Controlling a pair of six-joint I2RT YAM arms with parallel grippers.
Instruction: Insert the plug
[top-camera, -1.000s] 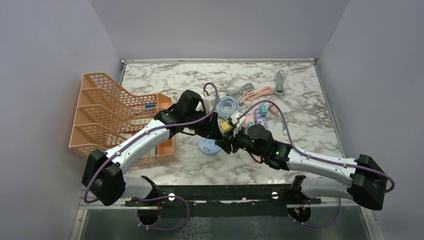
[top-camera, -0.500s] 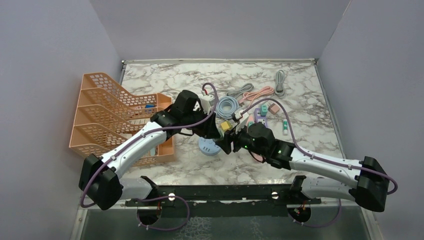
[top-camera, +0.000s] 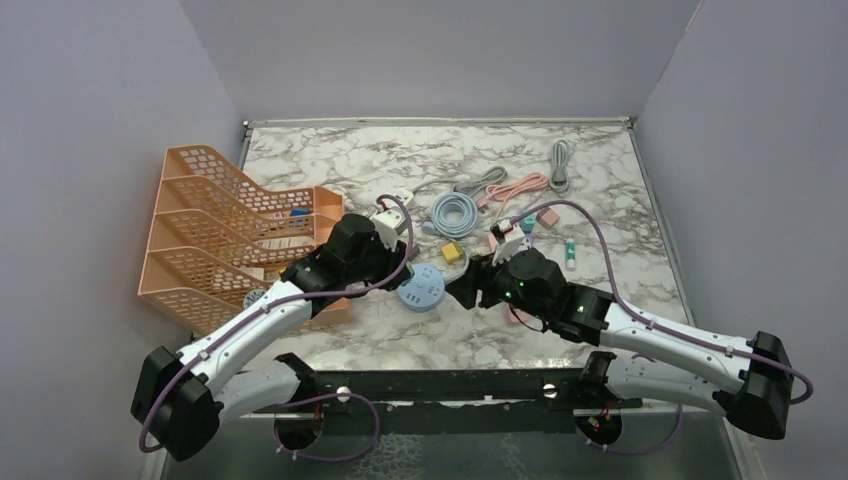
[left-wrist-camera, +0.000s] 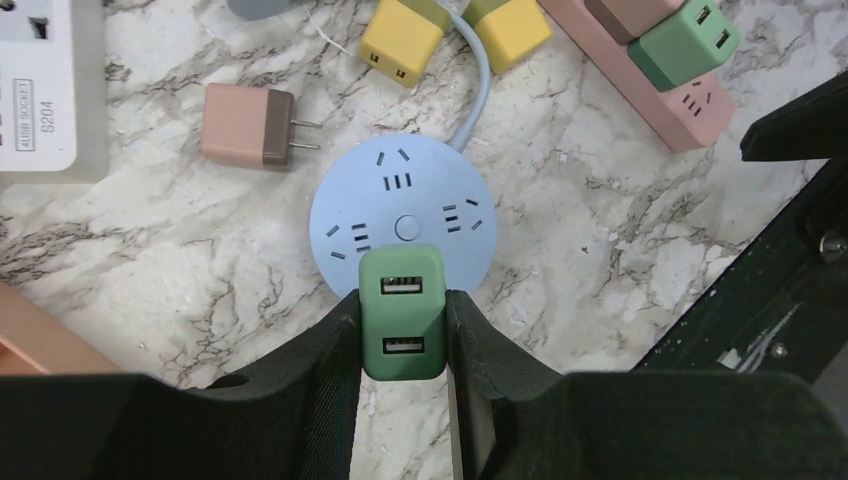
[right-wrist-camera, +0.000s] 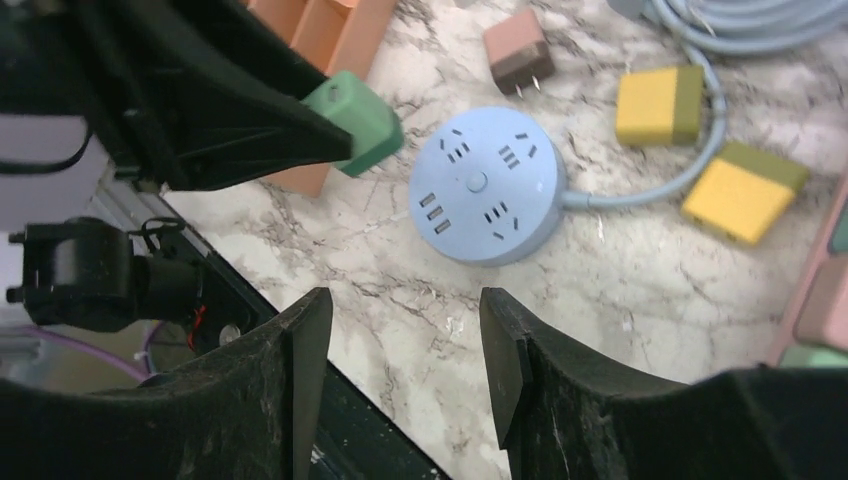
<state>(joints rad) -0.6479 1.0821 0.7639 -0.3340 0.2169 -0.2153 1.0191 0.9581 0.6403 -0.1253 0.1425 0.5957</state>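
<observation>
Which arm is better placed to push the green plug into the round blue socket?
Left. The left gripper is shut on the green plug close to the round blue socket; the right gripper is open and empty.

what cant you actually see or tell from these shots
- Left wrist view: prongs of the green charger, hidden beneath its own body in the left jaws.
- Left wrist view: the white power strip, cut off by the top-left corner.
- Right wrist view: the pink power strip, cut off by the right edge and blurred.
- Top view: holes of the round socket, too small.
</observation>
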